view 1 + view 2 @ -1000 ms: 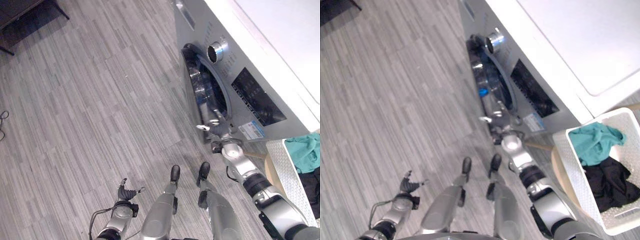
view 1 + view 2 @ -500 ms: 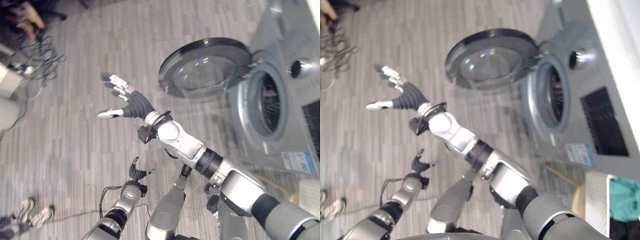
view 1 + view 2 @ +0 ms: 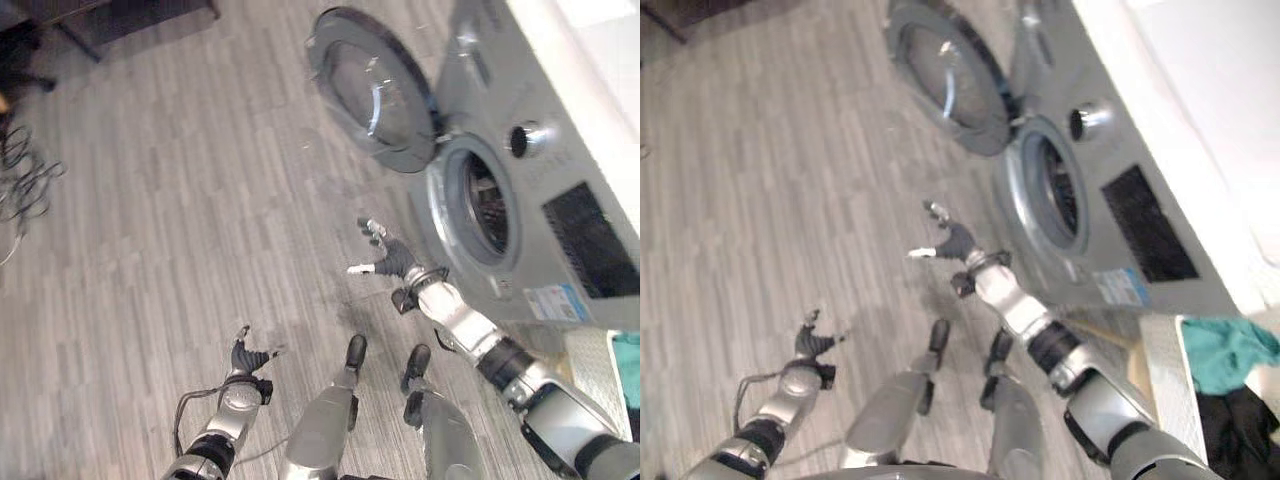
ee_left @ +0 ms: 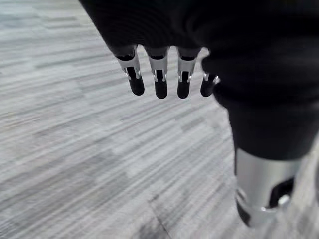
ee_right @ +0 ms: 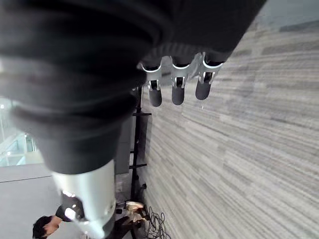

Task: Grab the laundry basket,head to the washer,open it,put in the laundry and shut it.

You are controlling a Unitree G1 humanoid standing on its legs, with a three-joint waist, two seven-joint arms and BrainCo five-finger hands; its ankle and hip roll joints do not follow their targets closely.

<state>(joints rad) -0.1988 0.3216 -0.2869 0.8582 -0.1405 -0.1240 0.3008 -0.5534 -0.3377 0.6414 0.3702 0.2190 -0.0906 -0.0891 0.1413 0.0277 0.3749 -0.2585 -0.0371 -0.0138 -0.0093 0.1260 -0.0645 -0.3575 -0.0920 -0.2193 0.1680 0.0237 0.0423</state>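
- The silver-grey front-loading washer (image 3: 560,200) is the landmark here; its round, glass-centred door (image 3: 375,92) hangs swung wide open beside the drum opening (image 3: 485,205), so the opening step looks done.
- The right hand (image 3: 385,257) hovers over the grey wood-plank floor (image 3: 160,200) just in front of the washer's lower front, apart from it, fingers and thumb spread and holding nothing.
- The left hand (image 3: 243,356) hangs low over the floor, well away from the washer; its fingers look relaxed and loosely parted, and it is empty too.
- The laundry is not in either hand: the white perforated plastic basket (image 3: 1162,370) stands just beside the washer's near corner, with a teal garment (image 3: 1225,350) and a dark garment (image 3: 1240,420) lying in it.
- The step in hand, as I judge it, is fetching the clothes and loading them.
- To do it well, the right hand should swing back to the basket, come down from above with the fingers wide, and close deep into the cloth so that a whole garment lifts, not a corner.
- Carrying it to the drum opening, the bundle should go well past the rim before release, so no sleeve hangs over the seal when the door shuts.
- The open door should be kept clear of the arm's path.
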